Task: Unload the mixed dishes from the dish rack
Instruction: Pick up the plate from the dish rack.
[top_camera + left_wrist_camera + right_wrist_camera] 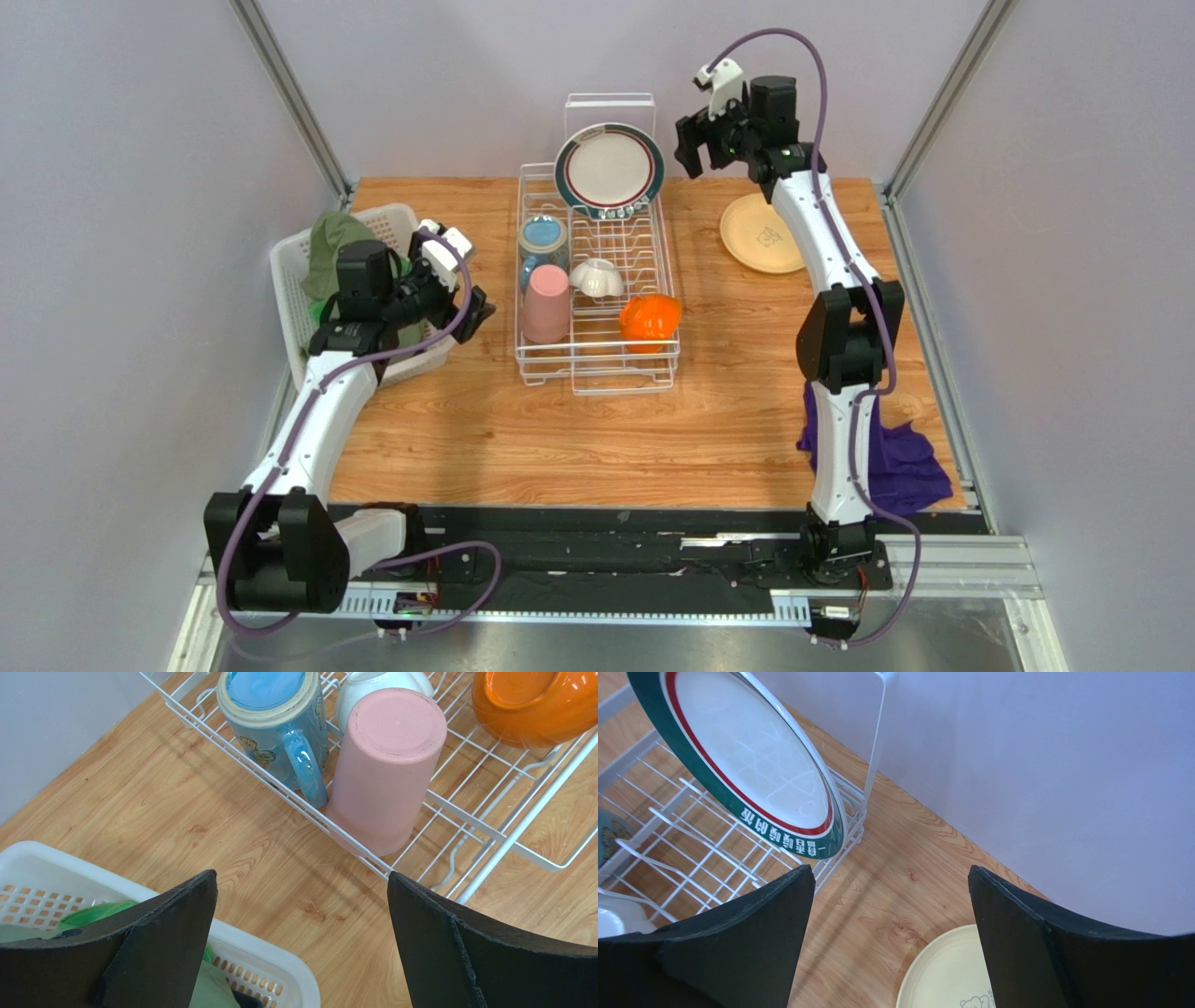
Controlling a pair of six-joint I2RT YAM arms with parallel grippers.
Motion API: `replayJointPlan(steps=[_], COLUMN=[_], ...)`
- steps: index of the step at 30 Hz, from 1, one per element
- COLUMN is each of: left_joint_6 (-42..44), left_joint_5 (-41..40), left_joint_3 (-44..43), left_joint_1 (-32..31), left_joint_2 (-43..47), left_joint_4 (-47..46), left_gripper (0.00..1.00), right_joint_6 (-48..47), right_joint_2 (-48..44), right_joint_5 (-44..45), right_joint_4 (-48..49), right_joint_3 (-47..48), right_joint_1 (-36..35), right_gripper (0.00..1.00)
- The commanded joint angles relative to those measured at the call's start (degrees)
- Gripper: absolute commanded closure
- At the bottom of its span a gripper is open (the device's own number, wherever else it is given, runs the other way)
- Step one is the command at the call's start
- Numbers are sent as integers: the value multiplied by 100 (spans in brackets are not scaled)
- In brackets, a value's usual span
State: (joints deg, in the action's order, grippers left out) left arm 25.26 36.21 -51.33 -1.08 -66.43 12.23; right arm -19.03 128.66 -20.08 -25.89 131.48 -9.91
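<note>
1. On the wooden table (701,434), sitting near its middle with the long side running away from the arms: dish rack (596,382), upright white wire frame at the far end.
2. Standing on edge in the far slots, just in front of that frame, face turned toward the arms: dark-rimmed white plate (609,168).
3. Sitting base up along the rack's left side: blue patterned mug (542,241), with the pink cup (546,304) just beside it on the near side, also turned upside down.
4. Lying in the middle of the rack: small white cup (601,277). Tilting at the near right corner, underside showing: orange bowl (650,321).
5. Lying flat on the table to the right of the rack, apart from it: pale yellow plate (759,233).
6. Hovering left of the rack, above the rim of a white basket (302,266), pointing toward the mug and pink cup: left gripper (302,882), fingers spread wide, gripping nothing.
7. Hanging high at the far end, between the standing plate and the pale yellow plate: right gripper (892,875), fingers wide apart, holding nothing.
8. Bunching inside the basket: green cloth (334,238). Lying near the right arm's base: purple cloth (898,469).
</note>
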Motion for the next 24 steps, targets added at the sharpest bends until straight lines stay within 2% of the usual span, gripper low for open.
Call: replayJointPlan(steps=[1,8,24], left_joint_6=[278,392,498], left_joint_5=[246,325,273], left_joint_3=[-272,-299,-298], left_joint_1=[20,20,20], left_joint_2=[-27,-45,-300], left_joint_4=[-36,-1,-54], left_gripper=[1,1,1], right_joint_6=[-531,-690,-690], right_joint_2=[387,791,1328], right_joint_5=[-321,-699,-901], right_joint_4=[663,1095,1903], right_joint_3=[291,396,607], right_joint_1=[-37,-90,-336], right_gripper=[13,13,13])
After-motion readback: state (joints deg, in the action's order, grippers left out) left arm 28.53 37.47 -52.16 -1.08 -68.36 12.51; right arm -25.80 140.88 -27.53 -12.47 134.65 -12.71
